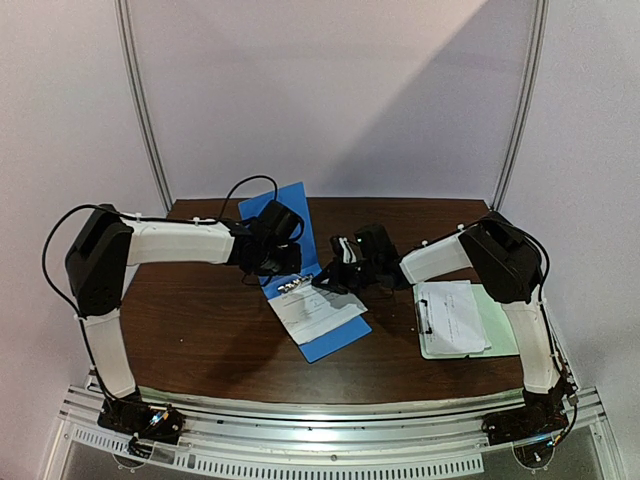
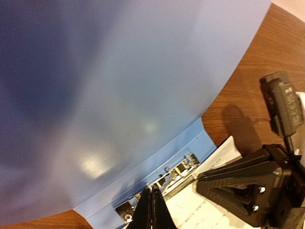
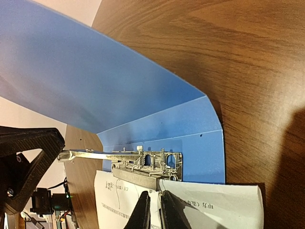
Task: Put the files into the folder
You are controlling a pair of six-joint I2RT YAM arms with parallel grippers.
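Observation:
The blue folder [image 1: 335,342] lies open at the table's middle, its cover [image 2: 119,95] raised toward the back. One white file [image 3: 209,210] lies on the folder's inner face, its top edge at the metal clip [image 3: 147,162]. My right gripper [image 3: 154,194] is shut on that sheet just below the clip, and the paper is creased between the fingertips. My left gripper [image 2: 151,190] is shut, its tips at the clip's raised lever [image 3: 95,155]; whether it pinches the lever is not visible. A second white file [image 1: 455,315] rests on the green clipboard.
The pale green clipboard [image 1: 503,325] lies at the right side of the table, under the right arm's elbow. Both grippers [image 1: 290,268] [image 1: 330,280] crowd close together over the folder's spine. Bare brown tabletop [image 1: 200,320] spreads to the left and front.

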